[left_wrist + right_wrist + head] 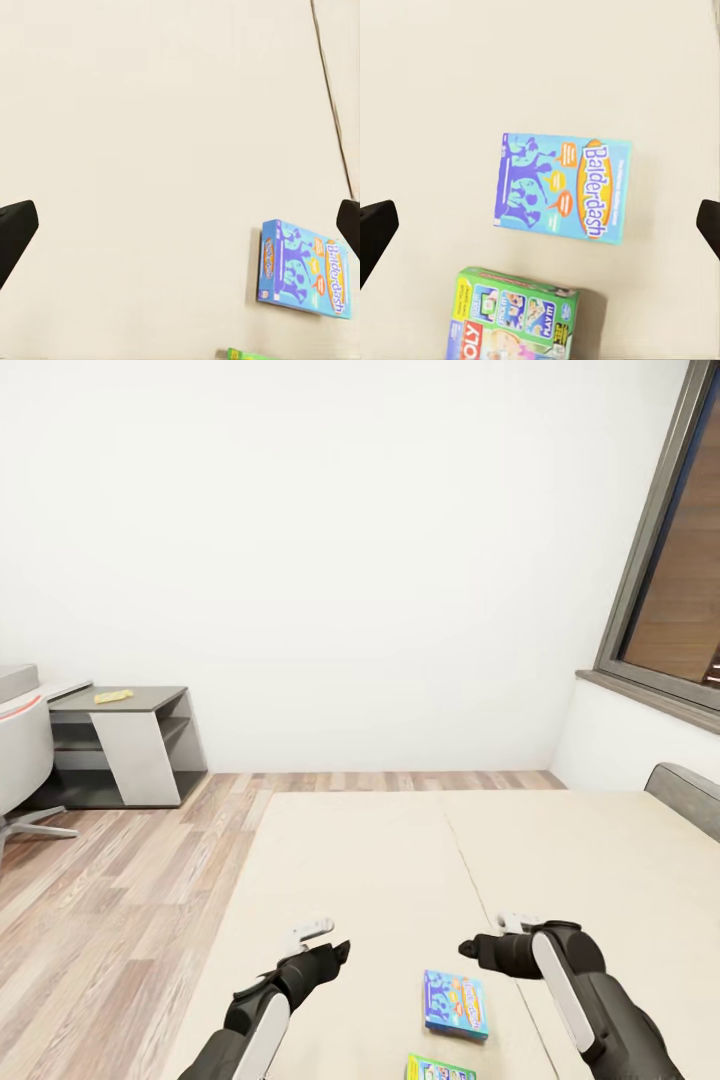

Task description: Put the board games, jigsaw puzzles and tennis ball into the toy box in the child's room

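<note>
- Blue flat cardboard "Balderdash" board game box [455,1005] lies flat on the beige mattress of the bed [380,860], near its front edge, its long axis running from left to right.
- It sits between both grippers, nearer the right gripper [480,948]; that gripper's fingers are spread, holding nothing.
- Left gripper [325,940] hangs released too, further off.
- Green game box [514,319] lies just beside the blue one, closer to the edge.

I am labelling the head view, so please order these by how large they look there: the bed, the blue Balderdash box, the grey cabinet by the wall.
1. The bed, largest by far, though it is also nearest.
2. The grey cabinet, farther away, so its real size is unsure.
3. The Balderdash box, smallest.
</note>
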`<state>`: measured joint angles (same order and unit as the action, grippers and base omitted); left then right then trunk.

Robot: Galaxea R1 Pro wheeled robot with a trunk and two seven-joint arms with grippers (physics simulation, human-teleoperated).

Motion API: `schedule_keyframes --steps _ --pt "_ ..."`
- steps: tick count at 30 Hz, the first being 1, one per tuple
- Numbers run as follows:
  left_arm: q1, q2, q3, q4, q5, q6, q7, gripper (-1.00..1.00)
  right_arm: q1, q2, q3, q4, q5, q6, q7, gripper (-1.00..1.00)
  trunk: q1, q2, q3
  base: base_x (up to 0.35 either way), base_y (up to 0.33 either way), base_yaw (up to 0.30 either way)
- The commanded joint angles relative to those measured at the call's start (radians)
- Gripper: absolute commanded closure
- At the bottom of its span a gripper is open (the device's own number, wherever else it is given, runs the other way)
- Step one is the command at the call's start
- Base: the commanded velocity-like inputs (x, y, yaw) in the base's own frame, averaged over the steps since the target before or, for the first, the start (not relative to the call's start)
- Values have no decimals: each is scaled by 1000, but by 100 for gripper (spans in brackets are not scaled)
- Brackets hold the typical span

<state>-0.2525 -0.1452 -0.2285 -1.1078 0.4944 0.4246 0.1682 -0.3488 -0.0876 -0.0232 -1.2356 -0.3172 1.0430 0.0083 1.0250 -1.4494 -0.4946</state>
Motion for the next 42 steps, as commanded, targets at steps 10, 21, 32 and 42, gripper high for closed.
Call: schedule_keyframes --steps 10,21,32,42 --pt "-2 8 -3 -4 74 5 11 -100 -11 -15 -43 26 -46 4 1 -100 0 -1 -1 0 0 0" --pt "-5 11 6 -1 87 19 10 -100 -4 -15 -67 18 -81 4 -2 -100 0 -1 -2 0 0 0" --pt "-5 13 29 0 110 29 6 -100 -4 -16 -70 22 -86 4 -2 -100 0 -1 -16 0 0 0" --pt "-5 13 32 0 114 29 6 -100 -10 -18 -72 29 -86 4 -4 -100 0 -1 -31 0 0 0"
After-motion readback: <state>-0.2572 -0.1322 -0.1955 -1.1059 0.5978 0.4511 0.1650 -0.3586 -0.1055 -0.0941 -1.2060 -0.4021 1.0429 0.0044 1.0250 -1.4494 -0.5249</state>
